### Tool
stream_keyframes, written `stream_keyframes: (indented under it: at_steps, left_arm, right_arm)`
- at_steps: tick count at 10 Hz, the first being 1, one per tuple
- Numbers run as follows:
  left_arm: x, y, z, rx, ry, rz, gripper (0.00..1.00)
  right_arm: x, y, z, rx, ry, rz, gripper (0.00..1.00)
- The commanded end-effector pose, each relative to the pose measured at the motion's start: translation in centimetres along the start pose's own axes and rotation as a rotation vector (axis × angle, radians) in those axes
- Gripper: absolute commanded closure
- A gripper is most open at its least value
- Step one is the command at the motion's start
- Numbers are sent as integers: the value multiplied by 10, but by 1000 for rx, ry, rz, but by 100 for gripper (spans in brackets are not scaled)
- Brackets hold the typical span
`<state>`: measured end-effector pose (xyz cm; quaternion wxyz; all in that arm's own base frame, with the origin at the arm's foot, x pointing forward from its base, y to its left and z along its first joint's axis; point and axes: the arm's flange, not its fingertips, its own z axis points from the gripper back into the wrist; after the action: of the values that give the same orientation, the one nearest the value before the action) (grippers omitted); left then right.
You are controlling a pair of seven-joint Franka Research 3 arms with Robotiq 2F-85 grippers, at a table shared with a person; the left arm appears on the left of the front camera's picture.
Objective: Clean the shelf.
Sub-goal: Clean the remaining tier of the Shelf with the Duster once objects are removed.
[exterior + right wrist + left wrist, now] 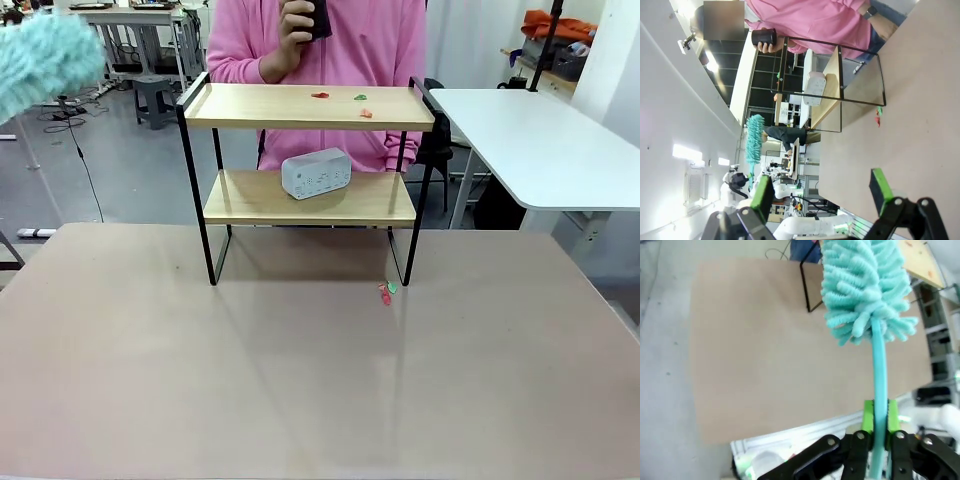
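The shelf (280, 110) is sitting at the far middle of the brown table (300, 380), with a white box (316, 173) lying on its lower board. The left gripper (880, 416) is clamping a fluffy teal duster (862, 285) by the handle, up off to the shelf's left. The right gripper (820, 189) is hanging wide open, holding nothing.

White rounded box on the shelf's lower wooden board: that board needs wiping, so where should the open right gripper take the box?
Probably its long front and back faces, coming in level from the shelf's open right side. The white rounded box lies broadside to the front, slightly turned, and the upper wooden board roofs it, so the right gripper cannot drop from above.
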<state>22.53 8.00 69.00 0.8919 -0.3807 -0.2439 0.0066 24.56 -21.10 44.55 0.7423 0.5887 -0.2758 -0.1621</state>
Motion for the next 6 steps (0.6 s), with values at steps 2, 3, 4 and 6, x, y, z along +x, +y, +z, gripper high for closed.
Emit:
stream_keyframes:
  at_steps: [2, 3, 4, 6]
  left_arm:
    - [40, -64, -40, 19, 47, -57, 88]
    - [40, -87, -64, 14, 70, -88, 88]
    - [39, -106, -87, -4, 94, -103, 88]
    - [37, -99, -75, 24, 87, -105, 88]
  right_arm:
    - [2, 3, -1, 19, -9, 12, 0]
    - [2, 3, -1, 19, -9, 12, 0]
    - [2, 3, -1, 19, -9, 12, 0]
    - [2, 3, -1, 19, -9, 12, 0]
